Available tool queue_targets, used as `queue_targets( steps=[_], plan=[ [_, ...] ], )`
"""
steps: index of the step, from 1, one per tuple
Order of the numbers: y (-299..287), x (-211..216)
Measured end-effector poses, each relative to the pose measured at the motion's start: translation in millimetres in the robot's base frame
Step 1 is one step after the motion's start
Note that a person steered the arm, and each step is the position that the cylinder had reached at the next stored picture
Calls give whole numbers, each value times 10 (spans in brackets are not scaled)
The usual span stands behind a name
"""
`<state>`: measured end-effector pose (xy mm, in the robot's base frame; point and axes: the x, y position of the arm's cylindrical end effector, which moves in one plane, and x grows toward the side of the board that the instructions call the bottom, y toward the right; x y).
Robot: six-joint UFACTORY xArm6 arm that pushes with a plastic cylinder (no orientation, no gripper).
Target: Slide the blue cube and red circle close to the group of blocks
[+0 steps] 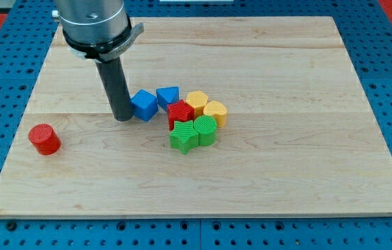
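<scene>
The blue cube (144, 104) lies near the board's middle, just left of the group and close to the blue triangle (168, 95). My tip (122, 117) stands against the cube's left side, slightly below it. The red circle (44, 139) sits alone at the view's left, far from the group and from my tip. The group holds the blue triangle, a red star-like block (180, 112), two yellow blocks (197, 101) (215, 111), a green star-like block (182, 137) and a green round block (206, 129).
The wooden board (286, 160) lies on a blue pegboard table (1, 83). The arm's grey body (90, 21) hangs over the board's top left.
</scene>
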<state>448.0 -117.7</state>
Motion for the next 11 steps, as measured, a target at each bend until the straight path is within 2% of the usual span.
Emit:
queue_targets(
  steps=[1,2,3,4,5,6,7,8,9,10,11],
  plan=[
    [-84,203],
    [-403,707],
    [-1018,1275],
    [-1812,1013],
    [-1605,538],
    [-874,549],
    [-736,738],
    [-416,611],
    [-129,274],
    [27,322],
    [-116,291]
  ],
)
